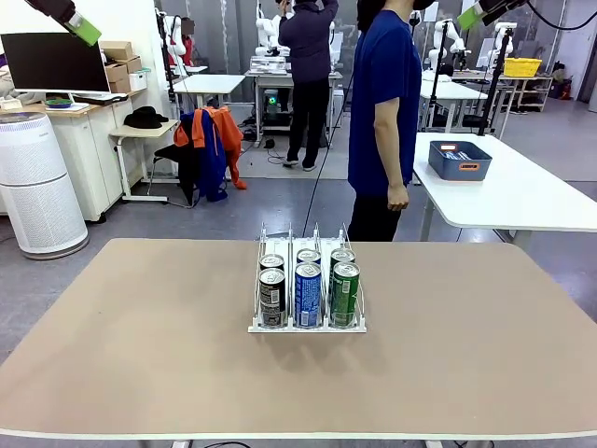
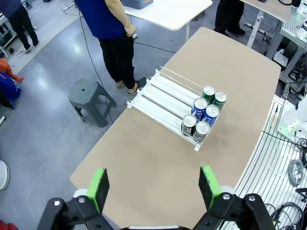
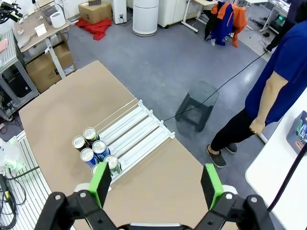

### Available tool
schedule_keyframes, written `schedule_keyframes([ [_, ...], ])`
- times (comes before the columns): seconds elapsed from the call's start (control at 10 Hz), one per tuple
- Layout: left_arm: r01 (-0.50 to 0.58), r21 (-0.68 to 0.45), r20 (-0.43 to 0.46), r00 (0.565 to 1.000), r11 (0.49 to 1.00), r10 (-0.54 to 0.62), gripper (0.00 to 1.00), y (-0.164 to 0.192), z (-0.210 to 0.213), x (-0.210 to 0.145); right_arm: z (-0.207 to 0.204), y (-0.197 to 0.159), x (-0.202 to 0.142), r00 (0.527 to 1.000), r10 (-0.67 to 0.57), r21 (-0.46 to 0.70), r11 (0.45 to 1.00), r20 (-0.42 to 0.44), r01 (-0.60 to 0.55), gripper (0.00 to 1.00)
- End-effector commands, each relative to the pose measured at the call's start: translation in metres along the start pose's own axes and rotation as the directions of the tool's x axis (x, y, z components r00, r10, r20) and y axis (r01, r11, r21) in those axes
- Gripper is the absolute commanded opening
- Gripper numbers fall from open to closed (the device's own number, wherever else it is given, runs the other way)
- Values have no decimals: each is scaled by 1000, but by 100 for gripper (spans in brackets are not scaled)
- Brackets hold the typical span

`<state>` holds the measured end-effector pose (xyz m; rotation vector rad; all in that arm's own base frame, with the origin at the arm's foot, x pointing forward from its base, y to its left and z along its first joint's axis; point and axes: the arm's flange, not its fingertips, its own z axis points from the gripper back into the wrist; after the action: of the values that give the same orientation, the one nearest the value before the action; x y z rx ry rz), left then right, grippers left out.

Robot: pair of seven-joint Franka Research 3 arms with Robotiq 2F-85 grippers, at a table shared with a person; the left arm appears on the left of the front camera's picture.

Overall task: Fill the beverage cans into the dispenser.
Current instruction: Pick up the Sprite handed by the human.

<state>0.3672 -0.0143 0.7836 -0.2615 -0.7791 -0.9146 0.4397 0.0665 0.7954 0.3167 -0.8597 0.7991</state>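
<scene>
Our left pincer (image 2: 153, 186) and right pincer (image 3: 156, 185) hover high above the dispenser (image 2: 165, 96), jaws apart; six beverage cans (image 2: 205, 113) sit inside, and a person (image 1: 384, 103) stands beyond.

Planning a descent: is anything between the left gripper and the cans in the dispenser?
Nothing visible. The left gripper hangs open high above the bare table. The six cans stand at the front end of the dispenser, with open air between. The person stands beyond the far edge.
</scene>
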Motion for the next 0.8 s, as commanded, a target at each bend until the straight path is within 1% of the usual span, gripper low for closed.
schedule_keyframes([
  [0.0,-9,-21,17,1000,1000,9,100,-4,4,7,8,4,3,1000,-23,28,999,3,23,100],
  [0.1,-25,-21,24,999,999,25,100,-5,5,11,10,6,5,999,-44,54,998,-21,45,100],
  [0.2,-42,-27,18,999,999,42,100,-7,8,12,12,9,4,994,-83,84,992,-67,89,100],
  [0.3,-60,-37,-3,998,998,60,100,-11,14,14,16,13,4,990,-105,96,989,-97,115,100],
  [0.4,-82,-53,-13,997,995,81,100,-13,21,15,23,15,4,988,-97,101,989,-117,109,100],
  [0.5,-90,-74,-29,996,993,88,100,-16,29,18,32,18,6,982,-88,117,987,-166,108,100],
  [0.6,-73,-120,-53,996,990,67,100,-21,37,22,40,22,6,978,-70,87,992,-197,89,100],
  [0.7,-47,-190,-40,998,981,40,100,-30,43,26,48,24,3,980,-31,98,994,-198,51,100],
])
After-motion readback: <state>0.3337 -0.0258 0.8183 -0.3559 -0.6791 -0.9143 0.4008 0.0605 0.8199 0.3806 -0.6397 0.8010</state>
